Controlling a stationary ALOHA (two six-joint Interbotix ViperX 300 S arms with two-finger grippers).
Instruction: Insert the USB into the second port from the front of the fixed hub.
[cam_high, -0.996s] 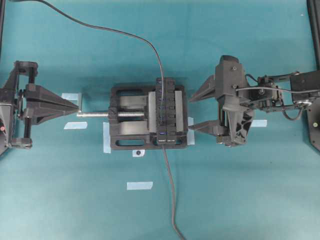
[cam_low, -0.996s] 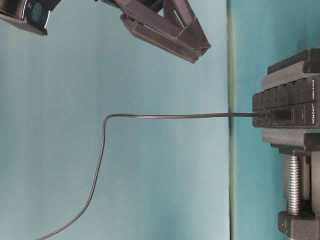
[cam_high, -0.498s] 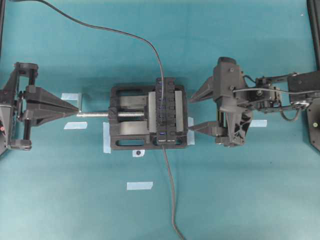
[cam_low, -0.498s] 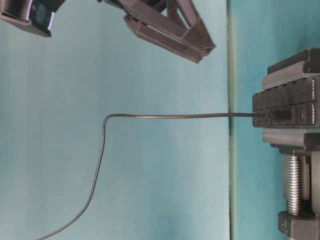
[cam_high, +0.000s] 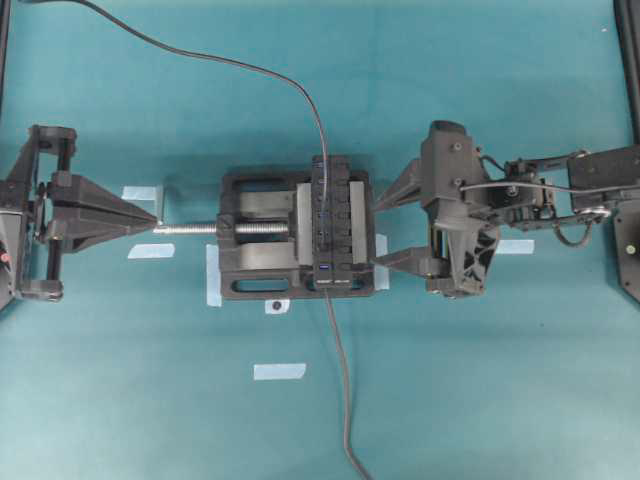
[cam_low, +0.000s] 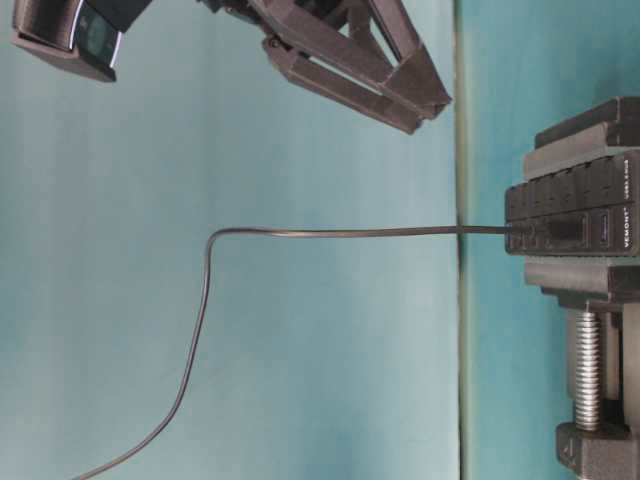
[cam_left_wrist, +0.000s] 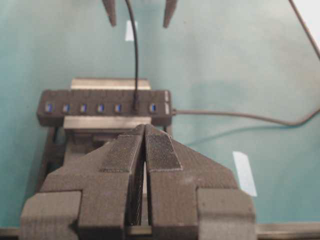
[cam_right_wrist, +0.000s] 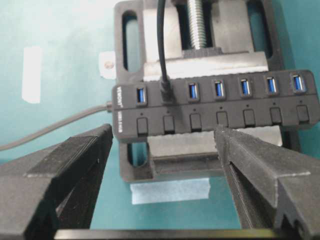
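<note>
The right gripper (cam_high: 378, 228), black with long tapered fingers, has its jaws spread wide and empty, its tips just beside the right edge of the wide black vise with a silver screw (cam_high: 262, 229); in the right wrist view the two fingers frame the hub from either side without touching it. The left gripper (cam_high: 157, 221) has its jaws pressed together on nothing, its tip at the outer end of the vise screw. Clamped in the vise, the long narrow black bar-shaped hub (cam_right_wrist: 215, 108) lies with its long axis running front to back on the teal surface (cam_high: 480, 380), its row of blue sockets facing up. The small black rectangular USB plug (cam_right_wrist: 165, 90) stands seated in the second port from the labelled end, its long axis at right angles to the hub's face. Its thin dark grey cable (cam_low: 350, 232) leaves the plug straight, then curves away.
</note>
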